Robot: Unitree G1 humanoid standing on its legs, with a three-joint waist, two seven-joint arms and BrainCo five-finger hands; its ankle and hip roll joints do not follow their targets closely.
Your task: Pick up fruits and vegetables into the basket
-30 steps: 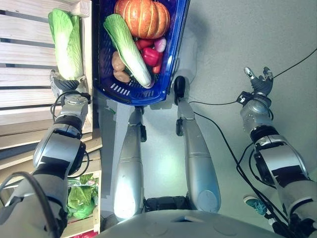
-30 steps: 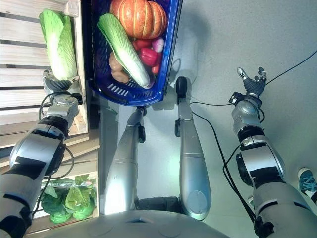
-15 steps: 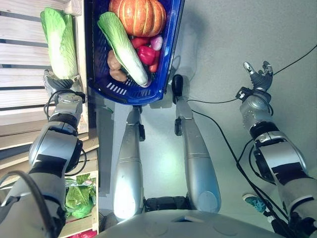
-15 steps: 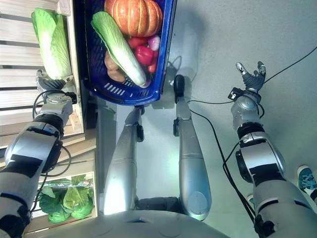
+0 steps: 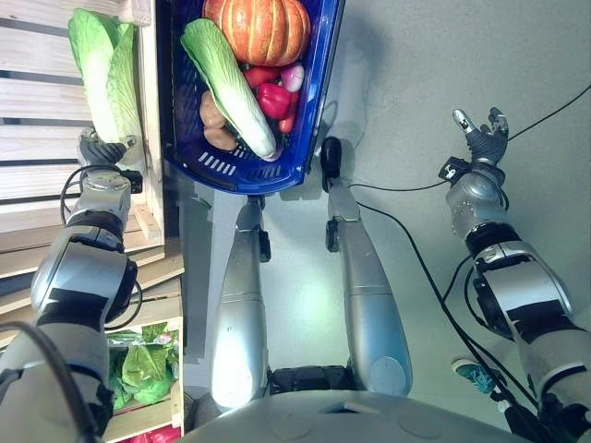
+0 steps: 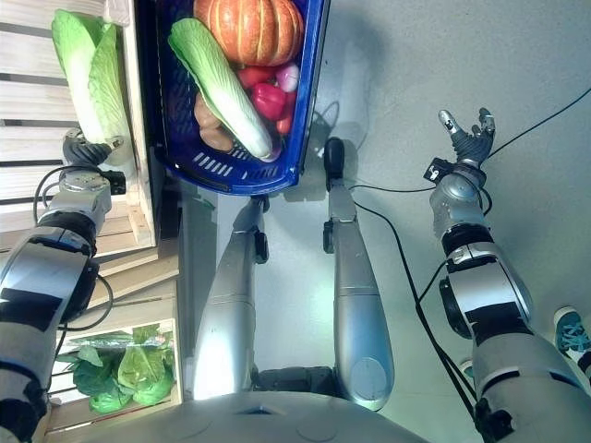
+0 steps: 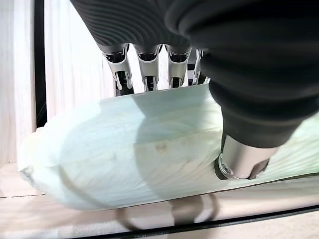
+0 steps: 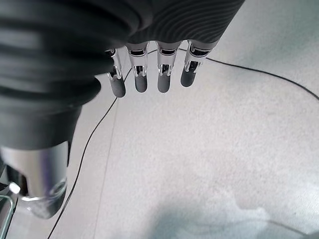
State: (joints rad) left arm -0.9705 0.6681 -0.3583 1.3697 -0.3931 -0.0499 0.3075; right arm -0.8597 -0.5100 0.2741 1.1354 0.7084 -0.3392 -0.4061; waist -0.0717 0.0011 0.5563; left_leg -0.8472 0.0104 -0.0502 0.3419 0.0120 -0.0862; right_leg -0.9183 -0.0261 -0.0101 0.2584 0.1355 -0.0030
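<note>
**Left hand closed on cabbage at the shelf**

Left hand curled round the pale green napa cabbage on the slatted wooden shelf, beside the blue plastic basket (already holding produce). Right hand loosely spread over grey floor.

Pale wooden slatted shelf beside grey floor; teal shoe.

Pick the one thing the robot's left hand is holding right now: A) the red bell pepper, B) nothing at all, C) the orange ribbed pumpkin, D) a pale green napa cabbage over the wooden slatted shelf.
D: the left hand has its fingers and thumb curled round the base of the pale green napa cabbage above the wooden slatted shelf, as the left wrist view shows.
</note>
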